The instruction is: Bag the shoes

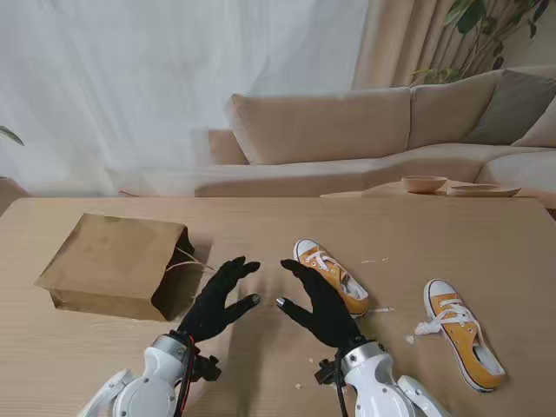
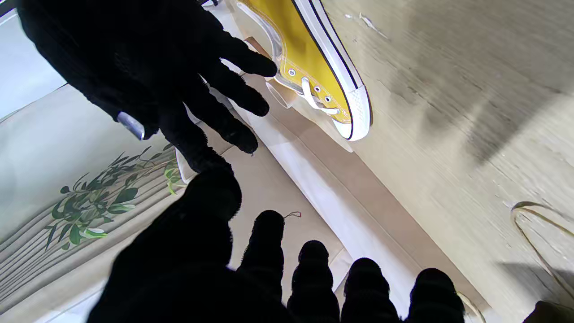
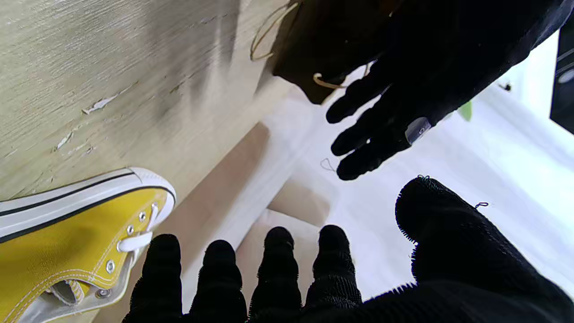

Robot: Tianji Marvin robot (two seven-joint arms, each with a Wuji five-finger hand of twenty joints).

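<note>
Beside right hand (image 1: 323,306), shoe (image 1: 331,274) toe-away.

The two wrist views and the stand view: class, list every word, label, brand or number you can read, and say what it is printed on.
No text can be read for certain.
Small grey tag on the left hand: one mark, perhaps "5" or "G", too blurred.
Grey tag on the right hand: nothing legible.
Yellow shoes: no brand visible.
Paper bag: plain.

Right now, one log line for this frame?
step: pre-grasp | left hand: open | right hand: open | brown paper bag: lying sideways, left | yellow canvas sneakers: near, far-right, both unbagged
</note>
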